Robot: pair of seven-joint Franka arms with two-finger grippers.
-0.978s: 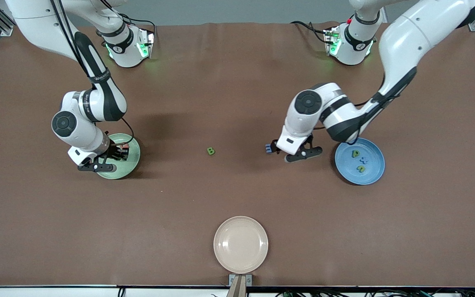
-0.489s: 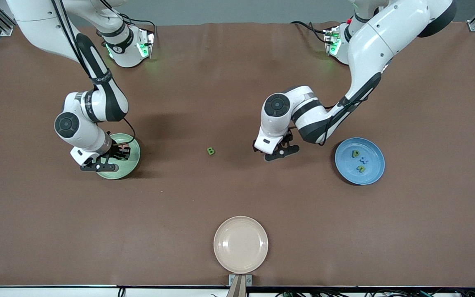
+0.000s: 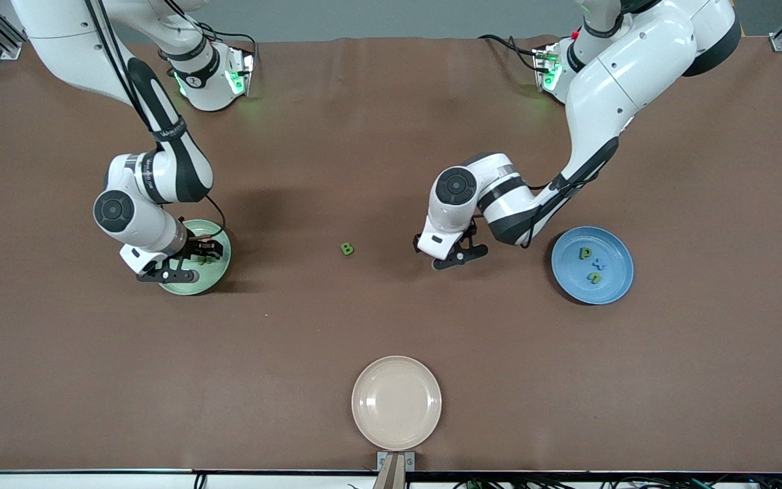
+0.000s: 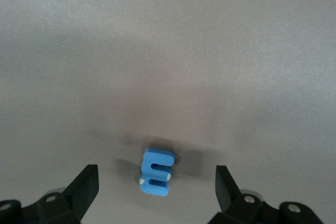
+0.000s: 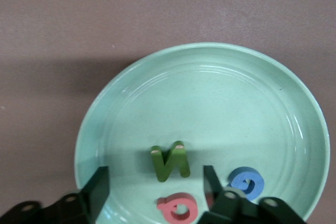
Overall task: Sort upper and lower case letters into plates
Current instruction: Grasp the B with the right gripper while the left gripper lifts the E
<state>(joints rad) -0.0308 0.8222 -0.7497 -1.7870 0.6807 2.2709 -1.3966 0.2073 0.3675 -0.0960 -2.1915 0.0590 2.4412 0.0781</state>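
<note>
The right gripper (image 5: 155, 187), its fingers now spread apart, is hovering over the pale green round plate (image 5: 273, 108), where the green foam letter N (image 5: 170, 162) is lying released (one more sorted). The left gripper (image 4: 156, 190) is descending, wide open, over a blue foam letter m (image 4: 156, 172) on the brown table (image 3: 296, 326).

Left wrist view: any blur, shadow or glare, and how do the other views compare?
Left wrist view: soft focus, dark shadow around the blue m. Right wrist view: sharp, faint sheen on the green plate, shadow on the table beside it. Front view: even light, arm shadows on the table.
</note>
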